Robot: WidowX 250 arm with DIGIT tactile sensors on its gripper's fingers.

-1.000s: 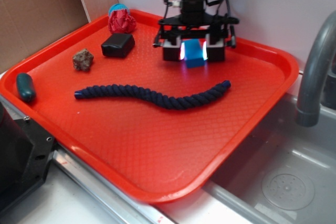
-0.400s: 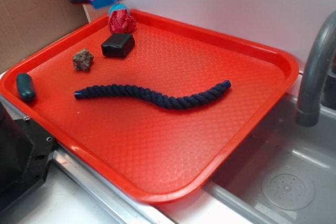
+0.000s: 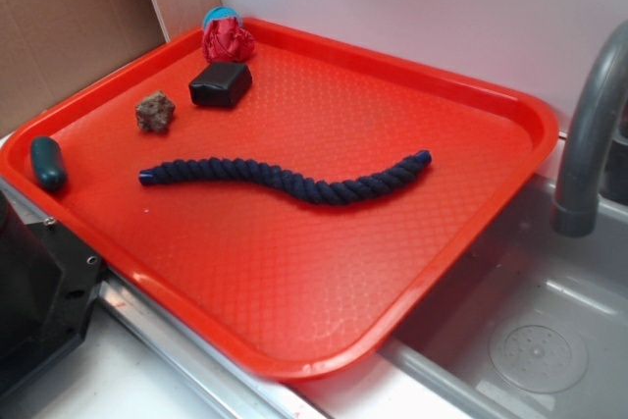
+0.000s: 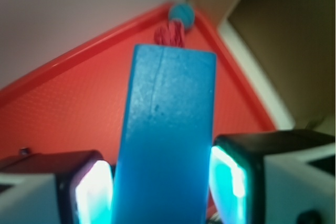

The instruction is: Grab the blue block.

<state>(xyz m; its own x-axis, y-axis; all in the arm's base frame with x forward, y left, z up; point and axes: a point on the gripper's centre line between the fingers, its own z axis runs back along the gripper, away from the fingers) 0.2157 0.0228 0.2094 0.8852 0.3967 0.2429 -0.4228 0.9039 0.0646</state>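
Note:
In the wrist view the sky-blue block (image 4: 168, 135) stands tall in the middle of the frame, pressed on both sides by the glowing pads of my gripper (image 4: 163, 190), which is shut on it. The block is held well above the red tray (image 4: 68, 108), near its far corner. The exterior view shows neither the gripper nor the blue block; both are outside that frame.
On the red tray (image 3: 412, 272) lie a long navy rope (image 3: 285, 179), a black block (image 3: 220, 83), a brown rock (image 3: 155, 111), a red crumpled item with a blue ball (image 3: 226, 38) in the far corner, and a dark teal object (image 3: 46, 162) at the left rim. A sink and grey faucet (image 3: 589, 134) stand right.
The gripper lifted the blue block off the tray's far side, swung up and left with it, and has left the exterior view entirely.

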